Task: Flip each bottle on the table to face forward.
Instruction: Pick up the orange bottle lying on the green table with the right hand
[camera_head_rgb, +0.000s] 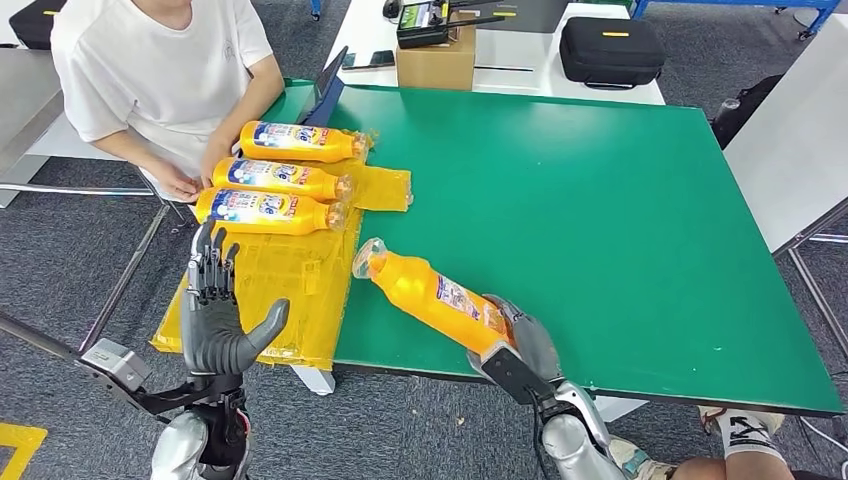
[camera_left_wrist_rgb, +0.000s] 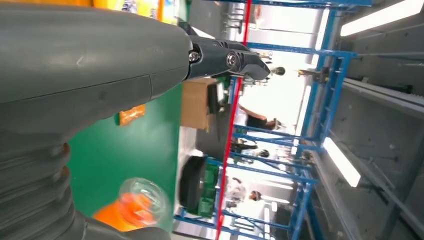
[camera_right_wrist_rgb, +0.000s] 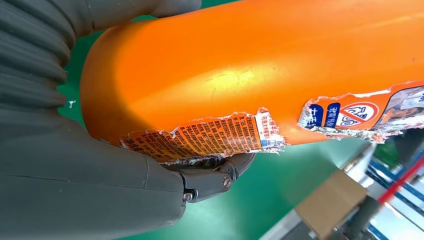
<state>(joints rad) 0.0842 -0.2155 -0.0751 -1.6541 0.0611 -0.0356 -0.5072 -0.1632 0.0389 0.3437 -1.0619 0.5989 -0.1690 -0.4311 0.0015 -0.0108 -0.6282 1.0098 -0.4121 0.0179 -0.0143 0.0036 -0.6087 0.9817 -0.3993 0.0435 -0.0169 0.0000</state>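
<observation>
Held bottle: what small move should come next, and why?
Probably roll the bottle in the right hand until its label faces up. The hand grips its base, the torn label sits off to one side, while the three bottles on the yellow sheet show theirs.

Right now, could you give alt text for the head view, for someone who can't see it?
The robot's right hand grips the base of an orange bottle held above a green table. Its left hand hovers open beside a yellow mat, where three more bottles lie in a row before a seated person.
</observation>
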